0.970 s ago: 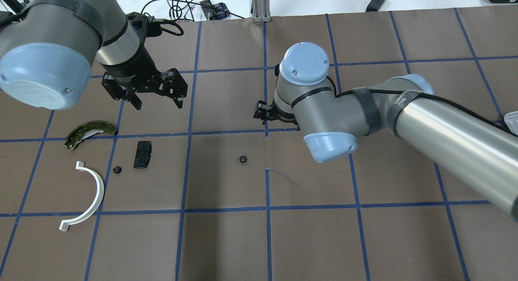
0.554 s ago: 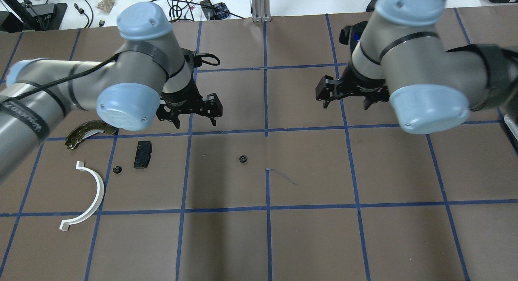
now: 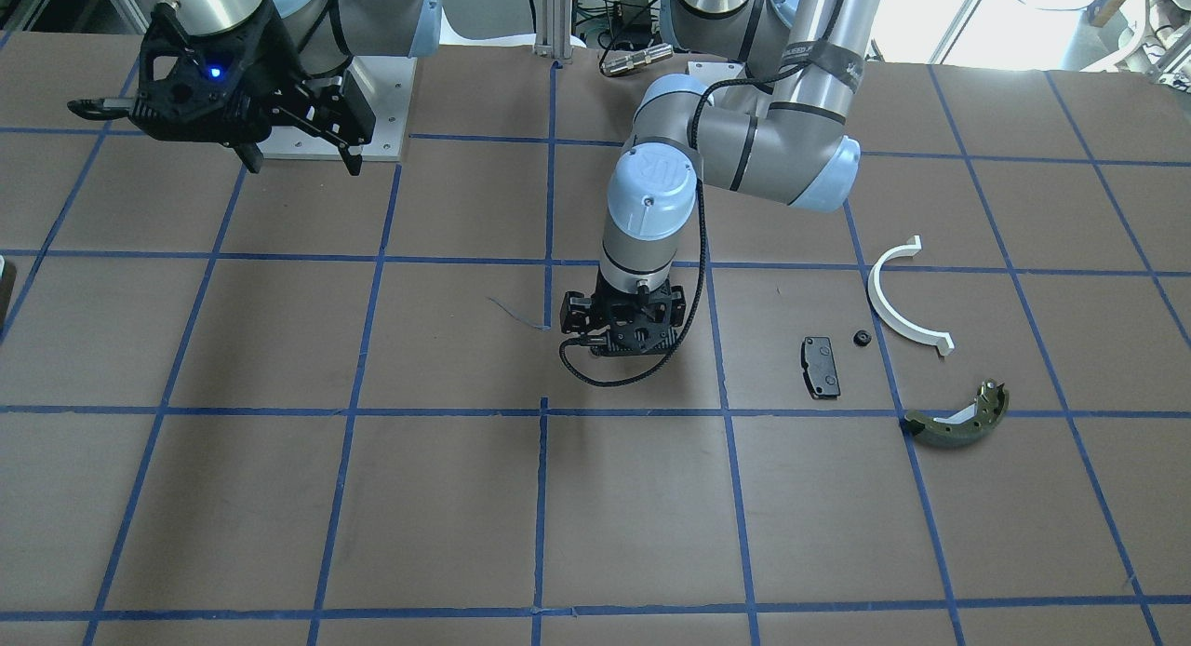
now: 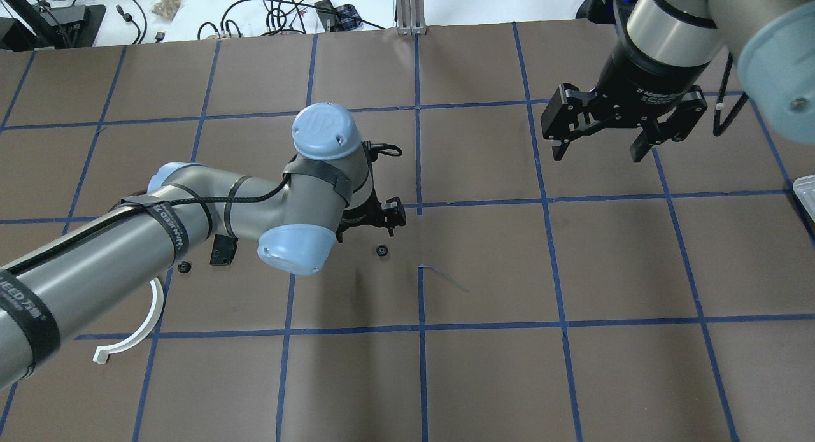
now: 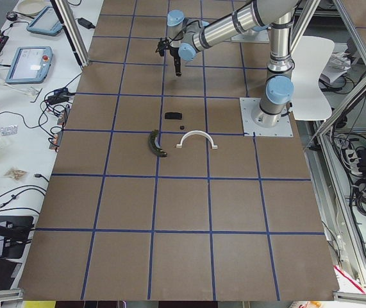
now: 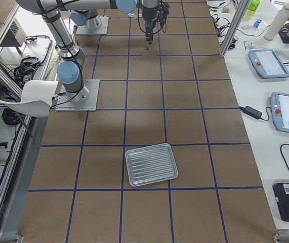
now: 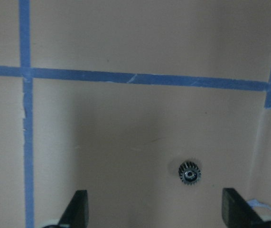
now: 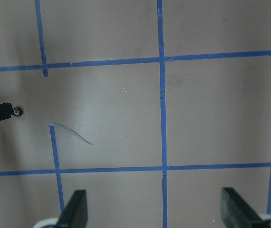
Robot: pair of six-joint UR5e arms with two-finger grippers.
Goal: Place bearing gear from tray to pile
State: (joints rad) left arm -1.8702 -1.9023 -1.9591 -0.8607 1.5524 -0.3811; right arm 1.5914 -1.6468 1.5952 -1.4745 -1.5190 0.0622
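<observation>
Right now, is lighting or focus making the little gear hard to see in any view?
Left wrist view: dim and soft, but the bearing gear shows its teeth. Overhead view: sharp, with a faint arm shadow on the table beside it. Front-facing view: background at top right blown out white; the bearing gear does not show there.

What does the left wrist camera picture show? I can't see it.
A tiny toothed gear lies on the brown table, just ahead of the open left gripper, nearer the finger on the picture's right. Blue tape lines cross the table.
</observation>
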